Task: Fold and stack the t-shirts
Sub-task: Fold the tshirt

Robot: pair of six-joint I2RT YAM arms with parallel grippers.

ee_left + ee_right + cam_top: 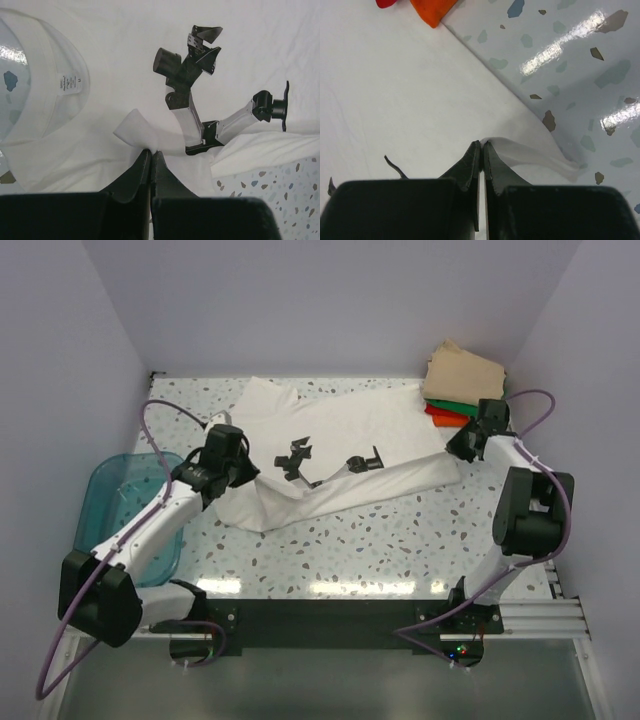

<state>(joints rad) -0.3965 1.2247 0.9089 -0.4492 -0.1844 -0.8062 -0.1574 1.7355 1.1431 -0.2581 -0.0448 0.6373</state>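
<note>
A large white t-shirt (350, 430) with a black chest print (300, 462) lies spread across the table's middle, its near side folded over. My left gripper (236, 462) is shut on a pinch of its cloth (137, 131) near the collar (50, 95). My right gripper (462, 446) is shut on the shirt's right edge (520, 147). A stack of folded tees sits at the back right: tan (463, 373) on top, green (447, 405) and orange-red (444, 417) below. The orange-red tee's corner shows in the right wrist view (432, 10).
A translucent teal bin (120, 500) stands at the left edge beside the left arm. The speckled tabletop (400, 540) lies in front of the shirt. Lilac walls close in the back and sides.
</note>
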